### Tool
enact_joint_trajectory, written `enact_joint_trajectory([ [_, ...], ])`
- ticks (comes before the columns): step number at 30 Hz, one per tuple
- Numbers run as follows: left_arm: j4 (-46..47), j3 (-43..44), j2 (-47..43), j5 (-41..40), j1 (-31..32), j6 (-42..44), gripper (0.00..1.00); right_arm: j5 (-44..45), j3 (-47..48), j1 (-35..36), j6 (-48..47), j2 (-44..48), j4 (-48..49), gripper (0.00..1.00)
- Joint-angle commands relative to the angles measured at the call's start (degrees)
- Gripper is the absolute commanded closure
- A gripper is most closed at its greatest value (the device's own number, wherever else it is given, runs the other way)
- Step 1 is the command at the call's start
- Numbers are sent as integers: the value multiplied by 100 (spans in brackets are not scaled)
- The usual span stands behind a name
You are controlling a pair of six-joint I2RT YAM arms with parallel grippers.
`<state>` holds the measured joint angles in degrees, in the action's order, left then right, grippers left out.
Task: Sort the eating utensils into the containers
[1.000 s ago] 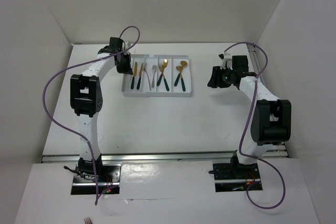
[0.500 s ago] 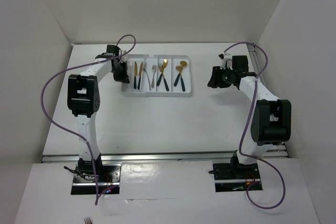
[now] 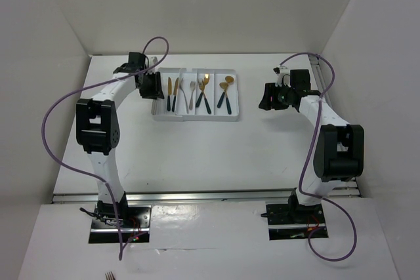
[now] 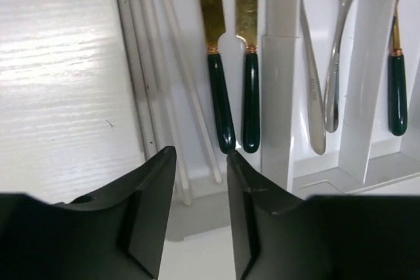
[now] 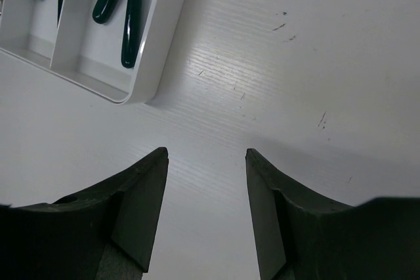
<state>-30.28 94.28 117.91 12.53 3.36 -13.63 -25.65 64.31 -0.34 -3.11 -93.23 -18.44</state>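
Note:
The white tray (image 3: 197, 117) lies at the back middle of the table. Its compartments hold two gold knives with dark handles (image 3: 172, 94), silver utensils (image 3: 190, 94), gold forks (image 3: 204, 92) and gold spoons (image 3: 226, 92). My left gripper (image 3: 155, 88) is open and empty at the tray's left edge. In the left wrist view my left gripper (image 4: 200, 153) hangs over the tray's near left corner (image 4: 197, 195), just short of the knife handles (image 4: 233, 106). My right gripper (image 3: 265, 99) is open and empty over bare table to the right of the tray (image 5: 164, 24).
White walls close in the table on the left, back and right. Purple cables loop from both arms. A fork tip (image 3: 109, 275) pokes in at the bottom edge of the top view, off the table.
The left arm has swung its elbow to the left, and its gripper has drawn back from the tray's far left corner to the tray's left edge. The right arm has hardly moved.

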Motion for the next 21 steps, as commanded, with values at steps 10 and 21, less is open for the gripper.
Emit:
enact_joint_trajectory([
  [10,31,494,346,-93,456,53,66,25,46,43,-84,253,95,41],
  [21,-13,1013,918,-796,517,1,62,25,46,43,-84,253,95,41],
])
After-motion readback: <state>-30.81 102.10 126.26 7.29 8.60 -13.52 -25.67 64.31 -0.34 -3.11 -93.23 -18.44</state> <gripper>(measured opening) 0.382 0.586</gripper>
